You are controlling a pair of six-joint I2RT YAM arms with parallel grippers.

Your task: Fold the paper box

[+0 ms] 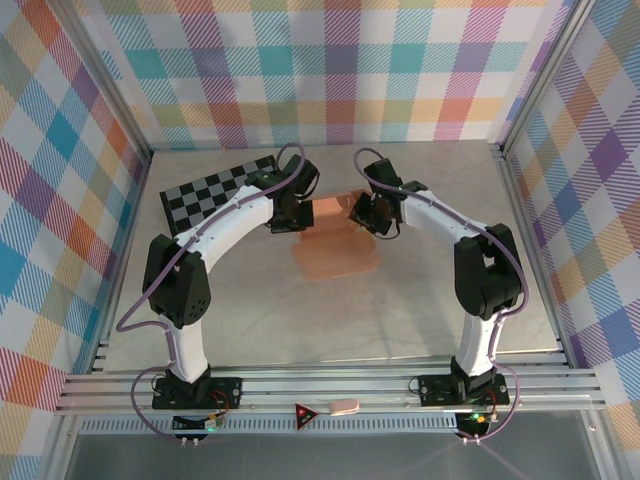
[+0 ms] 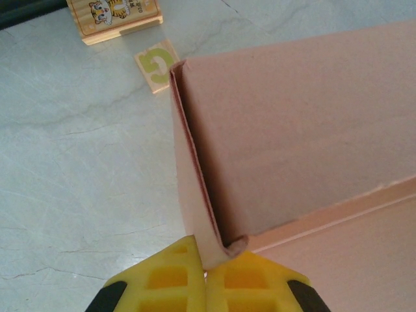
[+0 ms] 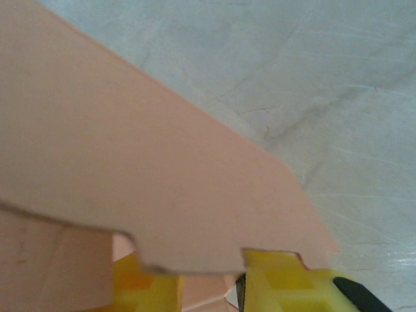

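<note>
The left arm point(image 1: 225, 220) hides the right end of the black-and-grey checkered board point(image 1: 205, 195) and one end of the salmon-orange thin-card paper box point(image 1: 335, 250). The top edge cuts off a tan wooden tiger-picture block point(image 2: 117, 16). Blurred card masks the right tool point(image 3: 214, 289); its grip is unclear.

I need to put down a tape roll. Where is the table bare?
Bare marble-look table between the salmon-orange card paper box and the arm bases, and right of the right arm up to the wall. Crowded: the centre, where left gripper and right gripper meet the box, and back left with the black-and-grey checkered board.
</note>
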